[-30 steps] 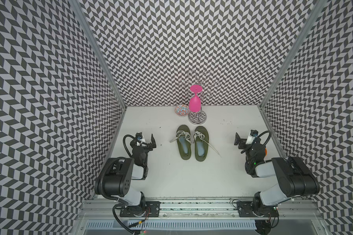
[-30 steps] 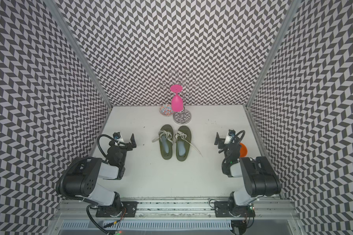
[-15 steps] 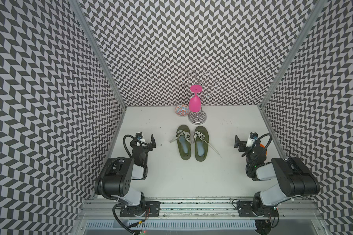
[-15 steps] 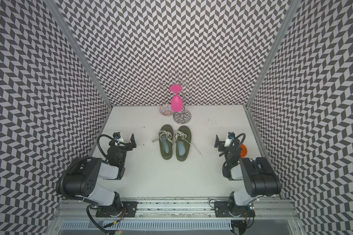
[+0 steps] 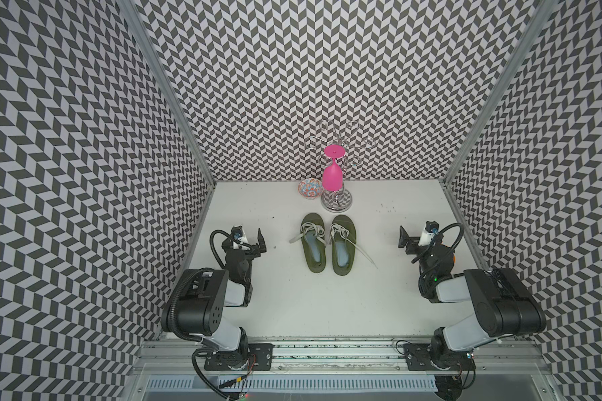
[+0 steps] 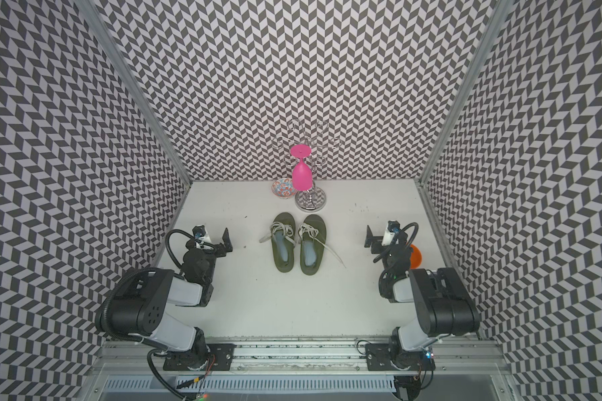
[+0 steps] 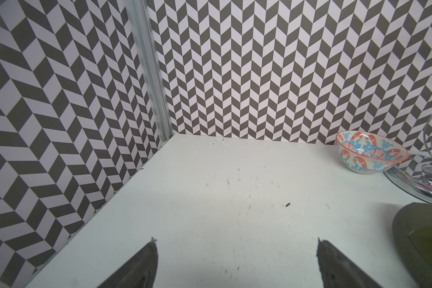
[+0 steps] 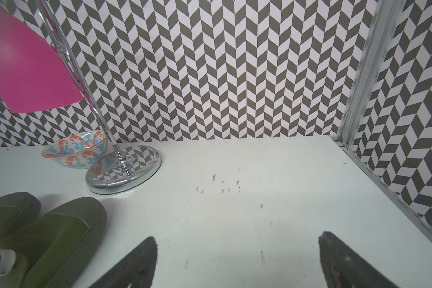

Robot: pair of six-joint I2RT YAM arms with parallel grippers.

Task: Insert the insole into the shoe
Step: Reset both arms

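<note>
The left end effector point(image 5: 248, 239) is standing wide and empty at the counter's point(image 5: 292, 305) 9 o'clock side. The olive shoes point(image 5: 314, 258) are lying at its 3 o'clock, side by side, long axes running 12 to 6. A pale blue insole point(image 5: 315, 247) is showing inside each shoe, seemingly seated, with the laces point(image 5: 339, 231) loose. The right end effector point(image 5: 415, 236) is also gaping empty, with the shoes at its 9 o'clock, about equally near.

Bright, diffuse light across the white table point(image 5: 292, 305), faint soft shadows beside the shoes point(image 5: 315, 267), chevron walls point(image 5: 66, 173) stretched wide-angle at the frame edges, chrome stand base point(image 8: 125, 174) mirroring the pattern, pink glass point(image 8: 23, 62) blurred near the right wrist lens.
</note>
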